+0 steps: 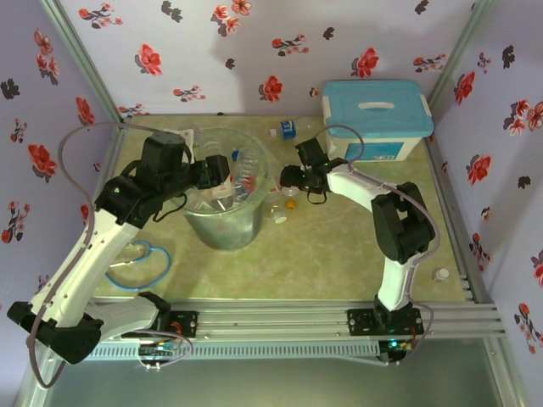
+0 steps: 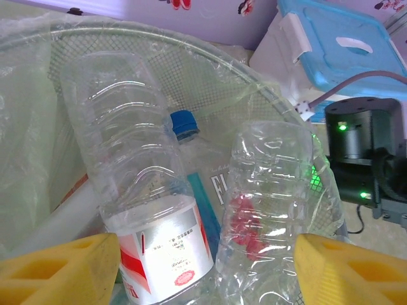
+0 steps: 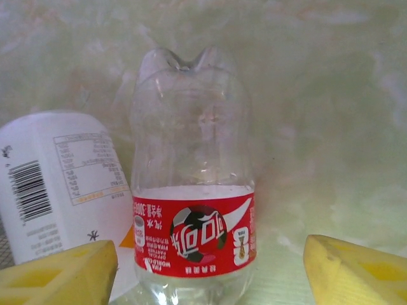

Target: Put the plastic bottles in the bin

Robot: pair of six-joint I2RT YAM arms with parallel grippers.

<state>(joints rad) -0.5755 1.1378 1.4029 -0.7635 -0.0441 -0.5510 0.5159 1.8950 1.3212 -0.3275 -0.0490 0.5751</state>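
Red-labelled clear bottle (image 3: pixel 191 165) sits between the right end effector's (image 3: pixel 206 264) released yellow fingers (image 3: pixel 57 273), untouched. Left end effector (image 2: pixel 206 260), also released, hangs over bottles (image 2: pixel 137 190) inside the bin (image 2: pixel 210 70).

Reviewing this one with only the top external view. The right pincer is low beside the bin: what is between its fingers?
Observer: The right pincer is open; a clear bottle with a red label sits between its yellow pads, a gap on each side.
Operator: Anything next to it?
Observer: A white container with a barcode, close on that bottle's left in the wrist view.
Operator: And under the left pincer?
Observer: The left pincer looks into the bin: a bottle with a red and silver label and a crumpled clear bottle between its open pads, a blue cap deeper.
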